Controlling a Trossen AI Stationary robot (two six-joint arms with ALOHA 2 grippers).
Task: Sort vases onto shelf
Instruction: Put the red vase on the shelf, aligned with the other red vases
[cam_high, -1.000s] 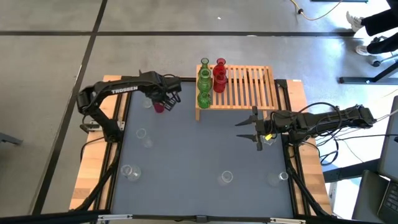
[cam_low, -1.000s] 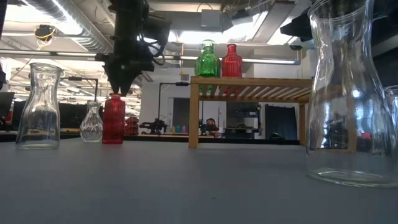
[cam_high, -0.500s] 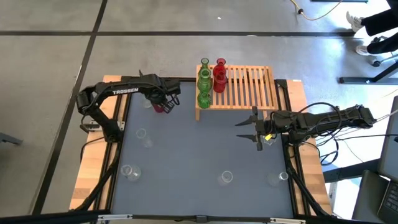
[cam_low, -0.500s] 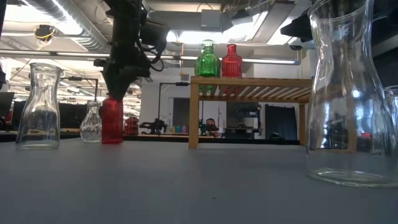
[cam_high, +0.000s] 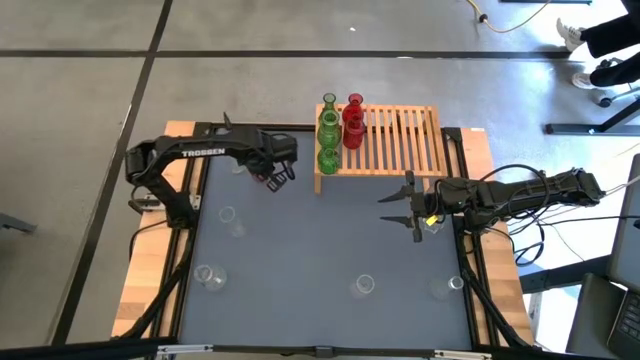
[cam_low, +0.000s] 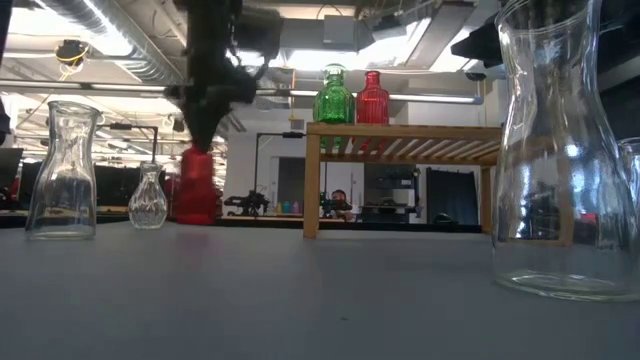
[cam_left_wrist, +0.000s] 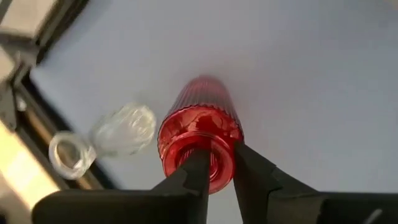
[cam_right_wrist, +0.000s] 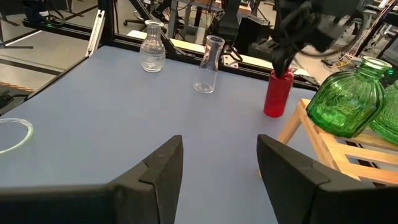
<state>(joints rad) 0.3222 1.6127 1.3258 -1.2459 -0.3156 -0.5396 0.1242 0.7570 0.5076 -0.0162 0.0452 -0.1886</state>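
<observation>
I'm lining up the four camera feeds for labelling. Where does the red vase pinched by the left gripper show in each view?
High view: the red vase, mostly hidden under the left gripper, left of the shelf.
Low view: left of centre, left of the shelf.
Left wrist view: centre, seen from above.
Right wrist view: right of centre.
Shared landmark: the shelf.

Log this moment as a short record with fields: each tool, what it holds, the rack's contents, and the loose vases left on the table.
left tool: closed on the neck of the red vase, near the rack's left end
red vase: appears raised just off the table in the low view
right tool: open, empty, waiting in front of the rack
rack: green vases and red vases grouped at its left end, rest of the slats bare
loose clear vases: several on the table, two beside the red vase
</observation>
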